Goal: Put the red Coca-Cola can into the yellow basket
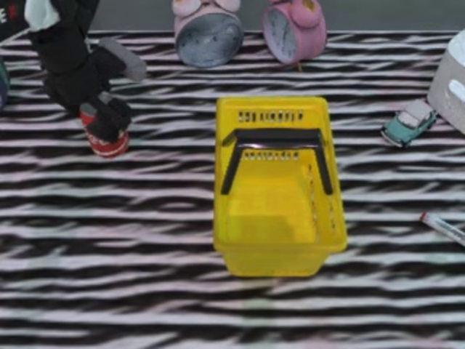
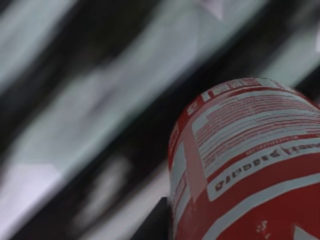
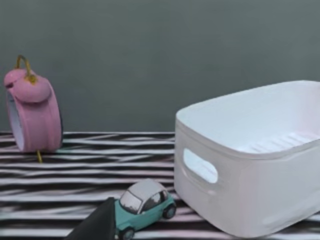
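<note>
The red Coca-Cola can (image 1: pixel 110 143) stands at the table's left, well to the left of the yellow basket (image 1: pixel 278 251). My left gripper (image 1: pixel 107 118) comes down over the can's top and is shut on it. In the left wrist view the can (image 2: pixel 250 165) fills the lower right, and a dark finger (image 2: pixel 156 222) presses against its side. The basket sits in the middle of the table with its dark handle (image 1: pixel 276 138) folded across the far end. It holds nothing. My right arm is out of the top view; its gripper (image 3: pixel 100 224) is parked low near a toy car.
Two alarm clocks (image 1: pixel 208 33) (image 1: pixel 294 29) stand at the back edge. A teal toy car (image 1: pixel 408 122) and a white bin (image 1: pixel 454 83) are at the right, with a marker pen (image 1: pixel 443 227) nearer the front. A zebra-striped cloth covers the table.
</note>
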Motion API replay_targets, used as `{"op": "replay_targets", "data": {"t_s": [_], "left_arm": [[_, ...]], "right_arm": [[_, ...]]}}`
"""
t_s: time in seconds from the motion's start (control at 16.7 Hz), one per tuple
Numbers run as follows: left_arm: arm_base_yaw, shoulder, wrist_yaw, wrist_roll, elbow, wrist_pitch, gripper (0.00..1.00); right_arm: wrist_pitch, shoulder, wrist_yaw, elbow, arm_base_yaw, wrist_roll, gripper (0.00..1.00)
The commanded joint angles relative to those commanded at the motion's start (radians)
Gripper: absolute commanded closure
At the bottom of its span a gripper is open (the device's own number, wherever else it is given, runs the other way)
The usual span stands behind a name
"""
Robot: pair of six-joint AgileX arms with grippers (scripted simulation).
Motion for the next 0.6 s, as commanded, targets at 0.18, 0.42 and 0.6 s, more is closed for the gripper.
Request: {"op": "replay_targets", "data": {"t_s": [0.18,0.42,0.6], "left_arm": [[-0.020,-0.017,0.138,-0.064,-0.056,0.189,1.00],[-0.055,-0.048,0.387,-0.189,-0.175,0.576,1.00],[-0.083,-0.083,0.595,-0.301,-0.291,0.917,1.00]], "right_arm": [[0.000,0.000,0.000,0.000,0.000,0.000,0.00],[0.000,0.000,0.000,0.000,0.000,0.000,0.00],[0.000,0.000,0.000,0.000,0.000,0.000,0.00]]}}
